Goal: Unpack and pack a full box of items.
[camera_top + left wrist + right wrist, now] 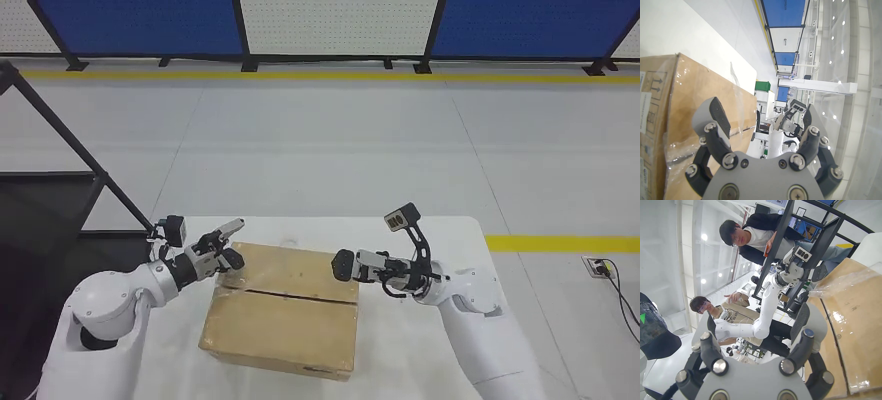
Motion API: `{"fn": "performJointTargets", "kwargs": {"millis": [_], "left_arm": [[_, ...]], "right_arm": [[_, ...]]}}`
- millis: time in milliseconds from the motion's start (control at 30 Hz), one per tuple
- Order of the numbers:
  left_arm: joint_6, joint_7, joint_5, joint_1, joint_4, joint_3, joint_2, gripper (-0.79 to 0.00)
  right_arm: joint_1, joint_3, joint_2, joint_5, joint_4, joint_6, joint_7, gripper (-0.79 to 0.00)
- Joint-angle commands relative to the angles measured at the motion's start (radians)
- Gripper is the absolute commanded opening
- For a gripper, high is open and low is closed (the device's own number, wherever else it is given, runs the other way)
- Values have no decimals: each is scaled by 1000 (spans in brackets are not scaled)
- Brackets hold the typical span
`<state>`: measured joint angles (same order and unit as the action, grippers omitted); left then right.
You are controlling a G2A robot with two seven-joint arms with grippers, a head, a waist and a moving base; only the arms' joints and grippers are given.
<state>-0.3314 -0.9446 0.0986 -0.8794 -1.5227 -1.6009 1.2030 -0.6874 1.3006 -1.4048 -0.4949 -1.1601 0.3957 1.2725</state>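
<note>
Box sitting on the table with a gripper hanging at each far corner.
The box is sitting on the table, between the two arms. The left gripper is hovering at the box's far left corner and the right gripper at its far right corner, the two facing each other across the far flap. A seam is running left to right across the top. Loose tape is sticking up from the far edge.
</note>
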Motion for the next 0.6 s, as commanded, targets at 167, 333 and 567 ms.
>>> {"fn": "performJointTargets", "kwargs": {"millis": [167,333,567], "left_arm": [[37,58,18,-17,11,30,4,0],[43,58,14,40,69,87,4,0],[43,40,2,114,143,166,6,0]], "right_arm": [[-3,0,0,0,-3,-1,-6,0],[-34,2,8,11,-60,-22,-39,0],[-73,16,20,10,-92,-19,-50,0]]}}
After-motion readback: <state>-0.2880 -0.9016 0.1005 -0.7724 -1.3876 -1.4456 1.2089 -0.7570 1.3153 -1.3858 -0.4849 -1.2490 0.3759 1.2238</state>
